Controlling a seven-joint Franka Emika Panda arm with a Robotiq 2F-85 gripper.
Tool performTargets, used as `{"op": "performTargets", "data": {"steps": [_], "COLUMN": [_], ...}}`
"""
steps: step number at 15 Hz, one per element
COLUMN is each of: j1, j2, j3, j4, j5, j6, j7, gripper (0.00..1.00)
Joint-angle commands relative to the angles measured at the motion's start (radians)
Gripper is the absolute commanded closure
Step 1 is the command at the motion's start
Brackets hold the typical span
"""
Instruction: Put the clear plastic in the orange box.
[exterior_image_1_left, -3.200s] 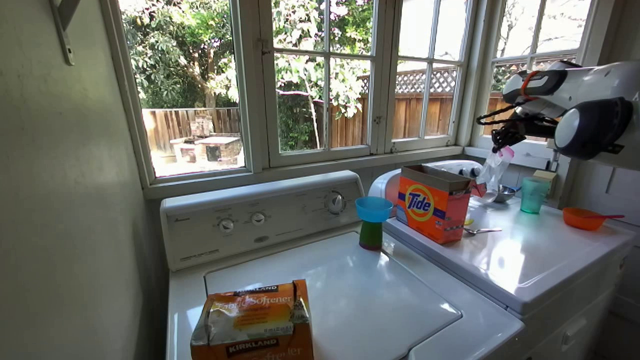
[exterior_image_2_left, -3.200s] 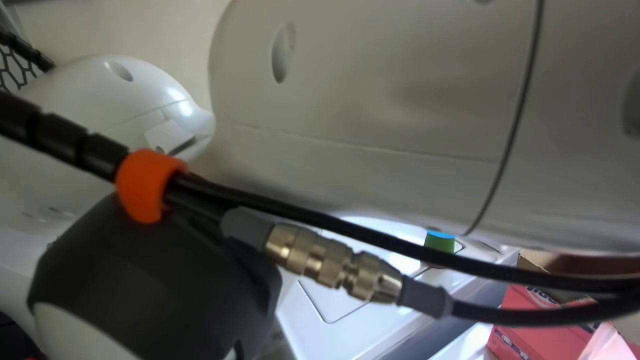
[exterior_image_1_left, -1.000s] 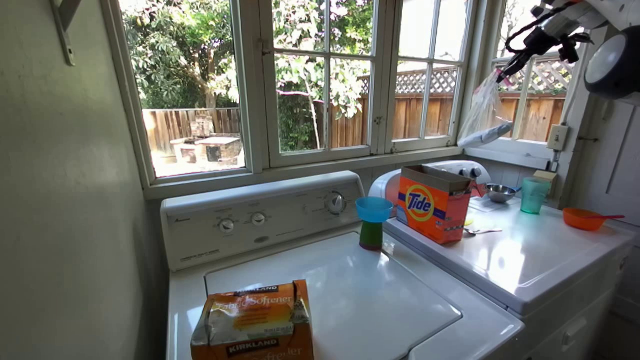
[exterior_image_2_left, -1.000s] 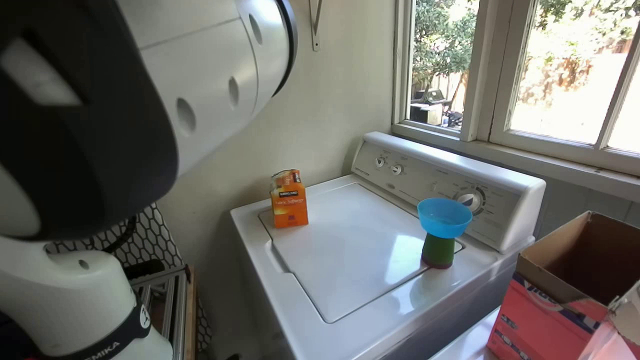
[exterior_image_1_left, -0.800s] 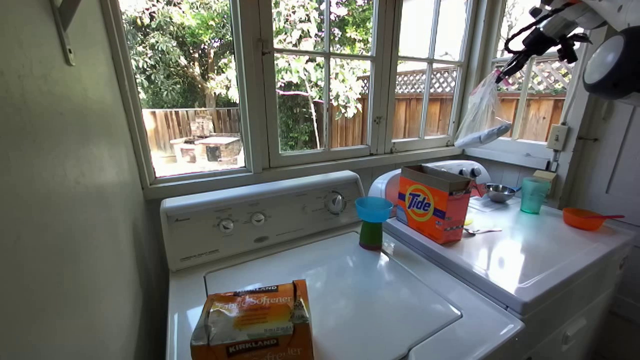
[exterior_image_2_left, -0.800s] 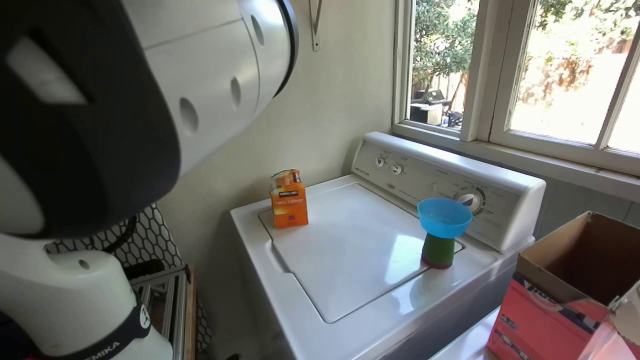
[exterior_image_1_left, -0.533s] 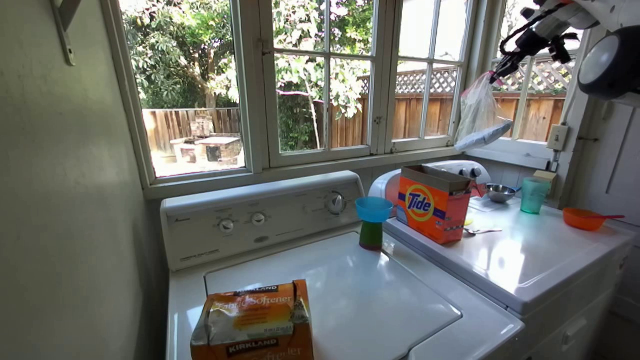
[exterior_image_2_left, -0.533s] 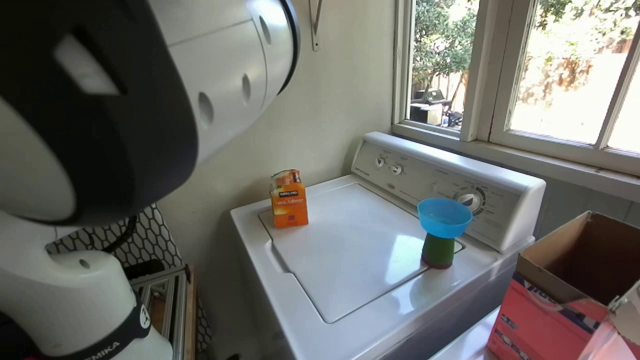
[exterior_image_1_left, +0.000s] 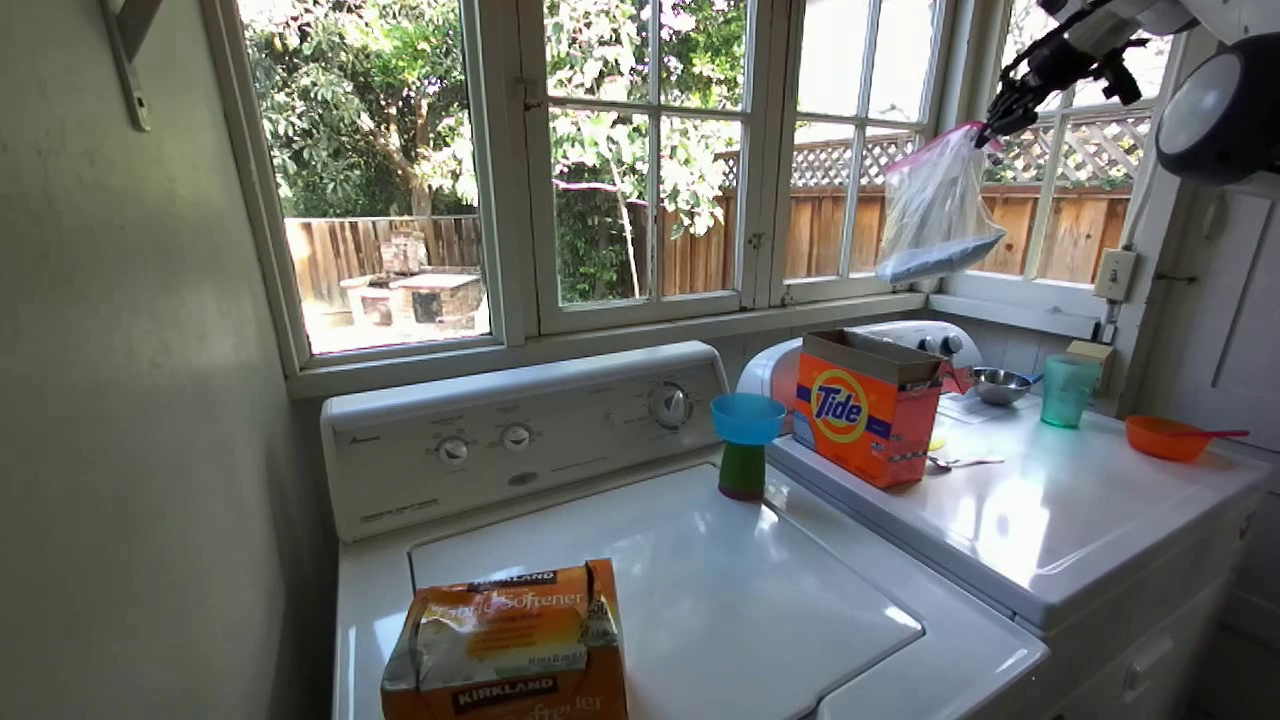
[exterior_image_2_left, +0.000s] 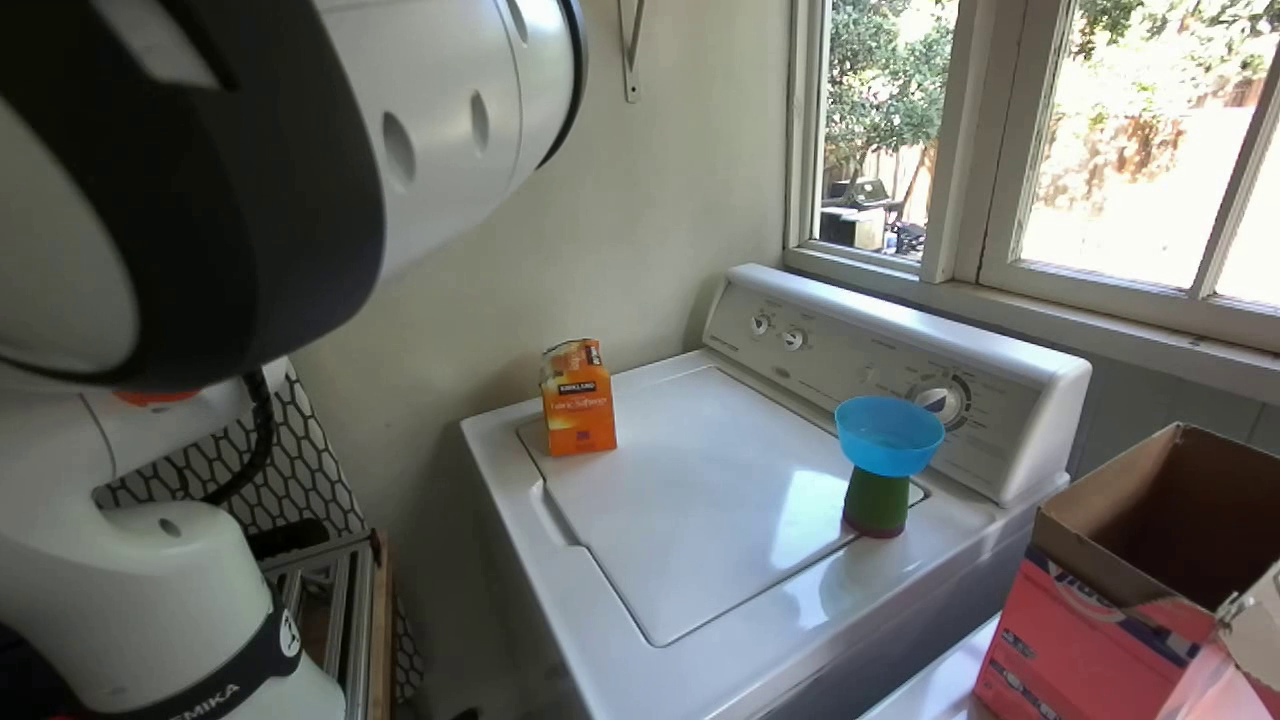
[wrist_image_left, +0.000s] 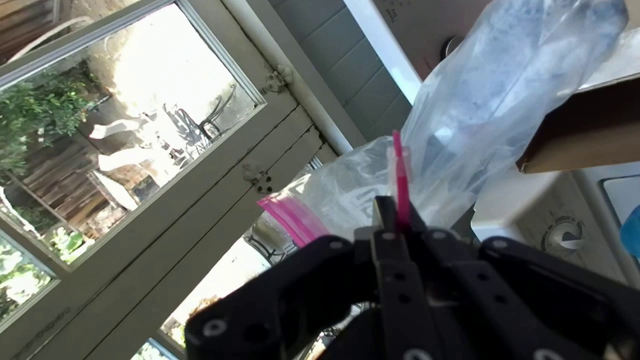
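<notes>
The clear plastic bag (exterior_image_1_left: 940, 210) has a pink zip edge and something pale blue-white at its bottom. My gripper (exterior_image_1_left: 982, 138) is shut on its pink top edge, and the bag hangs in the air in front of the window. In the wrist view the bag (wrist_image_left: 480, 100) stretches away from the closed fingertips (wrist_image_left: 397, 215). The orange Tide box (exterior_image_1_left: 865, 420) stands upright with its top open, lower than the bag and to its left in that exterior view. The box also shows in an exterior view (exterior_image_2_left: 1080, 630), and its brown cardboard rim (wrist_image_left: 585, 155) in the wrist view.
The box stands on a white machine with a metal bowl (exterior_image_1_left: 1000, 386), a green cup (exterior_image_1_left: 1066, 392), an orange bowl (exterior_image_1_left: 1165, 438) and a spoon (exterior_image_1_left: 965, 462). A blue bowl on a green base (exterior_image_1_left: 748, 420) and a Kirkland box (exterior_image_1_left: 510, 640) stand on the washer (exterior_image_1_left: 680, 580).
The gripper has lifted the bag from low behind the box to well above it. In the last second it moved slightly left and up, and the bag turned, swung left and spread wider.
</notes>
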Motion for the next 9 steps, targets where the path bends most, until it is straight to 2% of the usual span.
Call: {"op": "performTargets", "data": {"steps": [1,5,6,7,9], "j1": [-0.008,-0.032,-0.039,-0.009,-0.018], "j2": [-0.022,-0.02,-0.02,-0.014,-0.014], "j3": [-0.003,0.02,0.021,-0.009,-0.006], "j4": [0.0,0.0,0.0,0.0,0.0], "j5": [0.045,0.089,0.089,0.062,0.069], "j6": [-0.014,-0.038,-0.049,-0.011,-0.021], "j7": [-0.005,-0.037,-0.084,-0.022,-0.051], "gripper": [0.99,0.99,0.99,0.96,0.96]}}
